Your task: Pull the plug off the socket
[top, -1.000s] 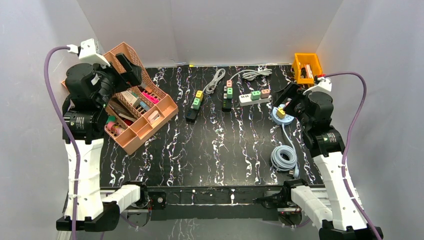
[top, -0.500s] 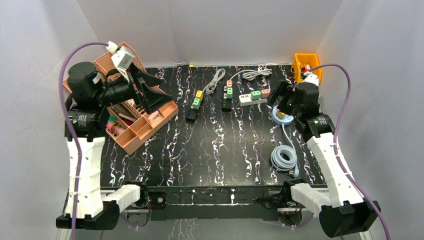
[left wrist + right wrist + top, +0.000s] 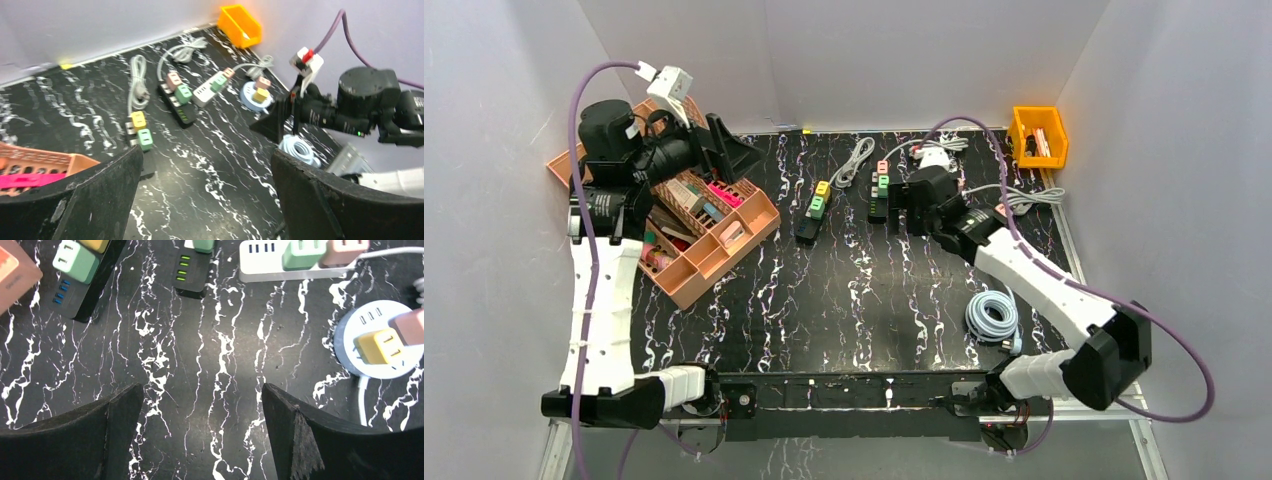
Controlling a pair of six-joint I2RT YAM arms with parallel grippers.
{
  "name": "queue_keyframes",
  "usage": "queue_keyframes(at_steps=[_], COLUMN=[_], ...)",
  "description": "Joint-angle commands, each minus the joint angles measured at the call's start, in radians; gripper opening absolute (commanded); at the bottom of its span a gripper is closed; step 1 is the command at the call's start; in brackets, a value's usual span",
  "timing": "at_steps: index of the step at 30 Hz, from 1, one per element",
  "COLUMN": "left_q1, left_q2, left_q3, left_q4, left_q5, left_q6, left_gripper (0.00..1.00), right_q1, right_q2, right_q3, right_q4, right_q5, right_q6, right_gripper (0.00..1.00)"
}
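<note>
Yellow cube plug (image 3: pixel 382 346), seated in round white socket (image 3: pixel 386 370), left tool (image 3: pixel 205 167) spread wide, right tool (image 3: pixel 201 396) spread wide

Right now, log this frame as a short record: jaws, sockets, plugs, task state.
left jaws: open, empty, raised near the pink basket
right jaws: open, empty, over bare table, short of the white strip
round socket: yellow plug and pink plug seated
white strip: green plug seated
task state: no plug gripped
</note>
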Motion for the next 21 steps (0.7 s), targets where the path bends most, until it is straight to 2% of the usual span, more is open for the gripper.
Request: queue_keyframes(at_steps=[1, 6, 9, 16, 21], left_q1=[0.002, 0.002, 0.003, 0.005, 0.009], left_q2=[-0.037, 0.006, 0.026, 0.054, 0.069], left_q3=[0.066, 0.063, 0.034, -0.091, -0.173], left_q4=[-0.059, -0.101, -0.078, 0.023, 0.059], left_q5=[-0.198, -0.398, -0.457, -0.425, -0.361], left_q6=[0.006, -0.012, -0.069, -0.195, -0.24], left_gripper=[0.98, 0.98, 0.98, 0.98, 0.98], right_q1=[0.045, 0.083, 0.108, 0.14, 0.159], right_q2=[0.048, 0.113, 0.168, 0.384, 0.607], right_q3=[0.082, 0.113, 0.142, 0.29, 0.499], right_q4=[0.084, 0.109, 0.129, 0.176, 0.118], right_q5=[0.025, 0.005, 0.007, -0.082, -0.08], right_q6=[-0.061, -0.069, -0.07, -0.056, -0.032], right_gripper=[0.96, 0.95, 0.94, 0.93, 0.93])
